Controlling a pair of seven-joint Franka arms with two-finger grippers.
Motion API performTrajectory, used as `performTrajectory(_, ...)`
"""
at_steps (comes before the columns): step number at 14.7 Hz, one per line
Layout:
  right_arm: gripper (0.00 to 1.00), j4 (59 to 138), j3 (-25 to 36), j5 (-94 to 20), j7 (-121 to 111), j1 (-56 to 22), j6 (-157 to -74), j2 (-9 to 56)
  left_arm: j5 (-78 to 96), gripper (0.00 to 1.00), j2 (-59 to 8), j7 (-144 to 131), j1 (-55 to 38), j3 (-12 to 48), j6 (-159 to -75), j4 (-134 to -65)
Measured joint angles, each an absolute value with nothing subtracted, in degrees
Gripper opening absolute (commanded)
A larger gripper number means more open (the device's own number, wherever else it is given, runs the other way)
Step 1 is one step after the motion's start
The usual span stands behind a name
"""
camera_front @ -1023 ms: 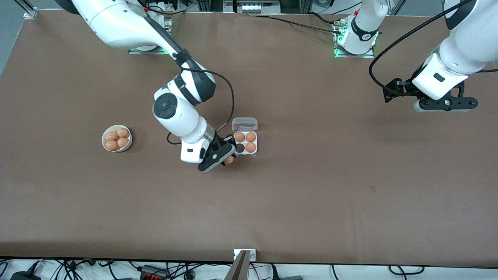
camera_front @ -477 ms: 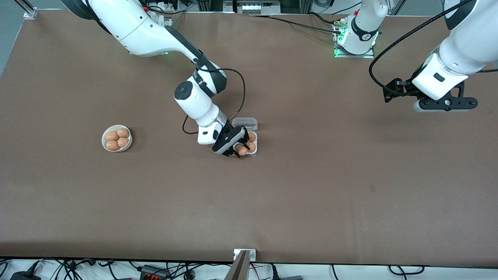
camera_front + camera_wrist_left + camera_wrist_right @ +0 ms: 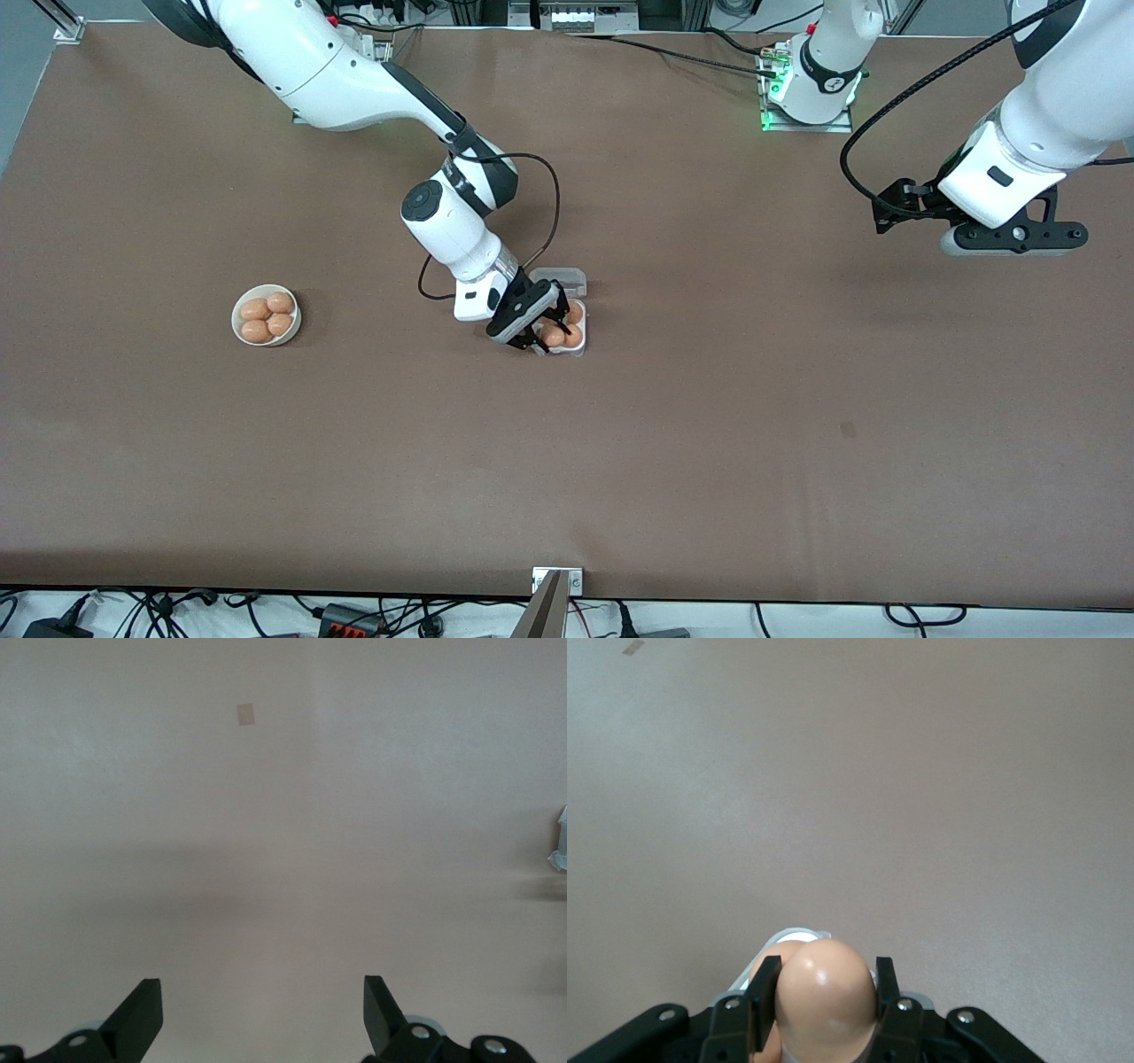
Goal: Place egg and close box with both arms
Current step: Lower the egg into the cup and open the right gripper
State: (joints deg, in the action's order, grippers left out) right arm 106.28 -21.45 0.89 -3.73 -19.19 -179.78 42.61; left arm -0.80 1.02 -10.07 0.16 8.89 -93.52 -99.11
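The clear egg box (image 3: 578,347) sits mid-table with its lid (image 3: 560,278) folded open on the side toward the robot bases. Brown eggs (image 3: 573,335) fill its visible cells. My right gripper (image 3: 547,332) is shut on a brown egg (image 3: 554,338) and holds it over the box cell nearest the front camera on the right arm's side. In the right wrist view the egg (image 3: 826,1001) sits between the fingers (image 3: 764,1001) with the box rim (image 3: 793,936) just under it. My left gripper (image 3: 263,1010) is open and empty, waiting over bare table at the left arm's end.
A white bowl (image 3: 239,318) with several brown eggs stands toward the right arm's end of the table. A small dark patch (image 3: 848,430) marks the table nearer the front camera. The box's edge shows in the left wrist view (image 3: 560,849).
My right gripper carried the egg from beside the box's near corner to over the box and lowered it toward the empty cell. The left arm has not moved.
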Motion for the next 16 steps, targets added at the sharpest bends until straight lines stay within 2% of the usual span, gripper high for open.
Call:
performTrajectory(2, 0.32, 106.6, -21.4, 0.9, -3.7, -19.1, -179.8, 42.6, -0.8, 1.0, 1.0, -10.1, 0.2, 8.9, -93.5, -99.1)
performTrajectory(3, 0.63, 106.8, -21.4, 0.9, -3.7, -19.1, -179.8, 42.6, -0.8, 1.0, 1.0, -10.1, 0.2, 8.9, -93.5, -99.1)
performTrajectory(4, 1.0, 106.9, -21.4, 0.9, -3.7, -19.1, -179.9, 42.6, -0.8, 1.0, 1.0, -10.1, 0.2, 8.9, -93.5, -99.1)
performTrajectory(13, 1.0, 107.1, -21.4, 0.9, -3.7, -18.7, -182.6, 41.8, -0.8, 1.0, 1.0, -10.1, 0.2, 8.9, -93.5, -99.1)
performTrajectory(16, 1.0, 106.8, -21.4, 0.9, -3.7, -17.8, -179.6, 40.4, -0.8, 1.0, 1.0, -10.1, 0.2, 8.9, -93.5, -99.1)
